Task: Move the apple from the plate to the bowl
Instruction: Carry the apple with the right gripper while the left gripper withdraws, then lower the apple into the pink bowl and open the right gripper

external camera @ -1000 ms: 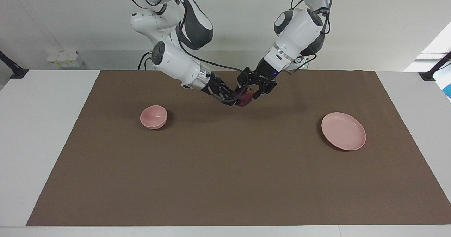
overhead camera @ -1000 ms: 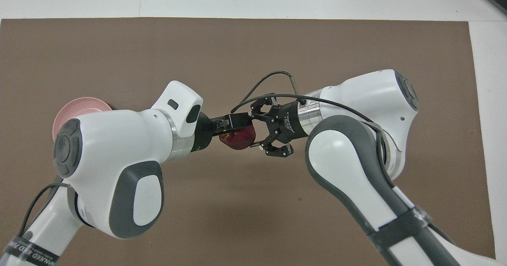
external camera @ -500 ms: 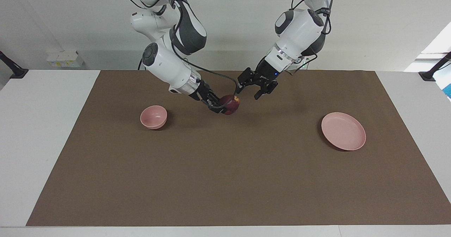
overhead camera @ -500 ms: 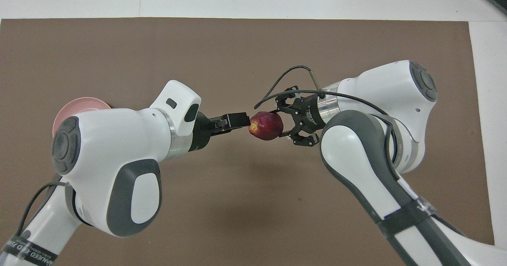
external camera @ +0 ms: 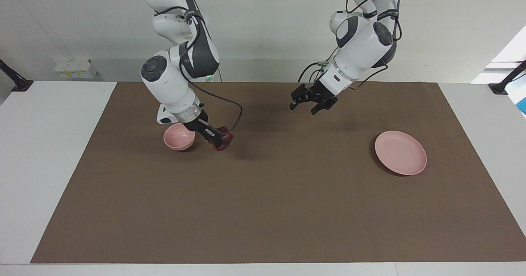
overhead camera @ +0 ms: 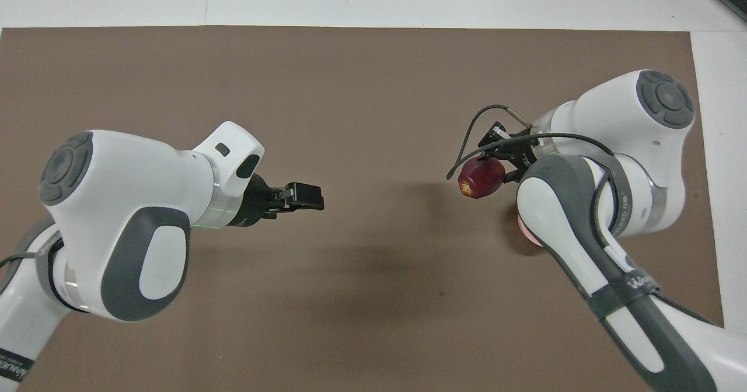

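The dark-red apple hangs low over the mat, right beside the bowl on the side toward the left arm's end. My right gripper is shut on the apple, its arm bent over the bowl. In the overhead view only a pink sliver of the bowl shows under that arm. My left gripper hangs open and holds nothing, over the middle of the mat. The plate lies bare toward the left arm's end; the left arm hides it in the overhead view.
A brown mat covers most of the white table. A cable loops from the right wrist beside the apple. A small white box sits at the wall near the right arm's end.
The two grippers were together at the apple; the left one let go and drew back. My right gripper has carried the apple down to beside the bowl.
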You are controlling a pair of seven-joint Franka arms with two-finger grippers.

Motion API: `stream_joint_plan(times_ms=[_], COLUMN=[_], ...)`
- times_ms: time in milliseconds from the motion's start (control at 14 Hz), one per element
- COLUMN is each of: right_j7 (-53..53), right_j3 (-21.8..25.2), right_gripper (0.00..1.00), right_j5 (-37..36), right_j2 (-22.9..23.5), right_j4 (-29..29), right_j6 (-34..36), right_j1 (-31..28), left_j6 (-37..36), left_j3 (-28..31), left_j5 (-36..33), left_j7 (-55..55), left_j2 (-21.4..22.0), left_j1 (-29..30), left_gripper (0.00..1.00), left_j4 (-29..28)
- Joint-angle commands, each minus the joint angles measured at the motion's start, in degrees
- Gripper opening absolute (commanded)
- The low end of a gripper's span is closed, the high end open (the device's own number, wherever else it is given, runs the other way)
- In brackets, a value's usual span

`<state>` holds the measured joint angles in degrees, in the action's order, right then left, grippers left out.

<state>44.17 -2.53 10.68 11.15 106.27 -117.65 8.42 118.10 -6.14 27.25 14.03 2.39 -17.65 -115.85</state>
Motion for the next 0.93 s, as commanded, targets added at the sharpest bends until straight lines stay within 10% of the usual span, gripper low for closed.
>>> stream_joint_plan(times_ms=[0, 643, 714, 786, 857], right_j7=[-6.4, -19.2, -18.8, -18.8, -19.2], right_j3=[-0.5, -0.6, -0.7, -0.7, -0.7], right_gripper=[0.00, 0.00, 0.16, 0.77, 1.00], right_j5=[-4.7, -8.4, -8.4, -8.4, -8.4], right_j2=[-1.0, -8.0, -7.7, -7.1, -6.8], right_j4=[0.7, 18.6, 19.5, 18.9, 17.6], right_j6=[3.7, -5.9, -7.4, -7.2, -6.9], right_j1=[-2.6, -11.4, -10.9, -10.6, -10.6], left_j6=[-3.7, -7.1, -9.4, -11.2, -12.4], left_j3=[-0.1, 1.1, 1.1, 1.1, 1.2], left_j5=[-8.2, -24.4, -25.5, -27.3, -29.6], left_j7=[-1.0, -13.9, -14.3, -14.7, -14.9], left_j2=[0.9, -1.5, -1.6, -1.6, -1.4], left_j1=[2.2, 11.8, 12.1, 12.1, 12.1], left_gripper=[1.00, 1.00, 1.00, 1.00, 1.00], left_j4=[0.1, 7.9, 10.1, 11.8, 13.3])
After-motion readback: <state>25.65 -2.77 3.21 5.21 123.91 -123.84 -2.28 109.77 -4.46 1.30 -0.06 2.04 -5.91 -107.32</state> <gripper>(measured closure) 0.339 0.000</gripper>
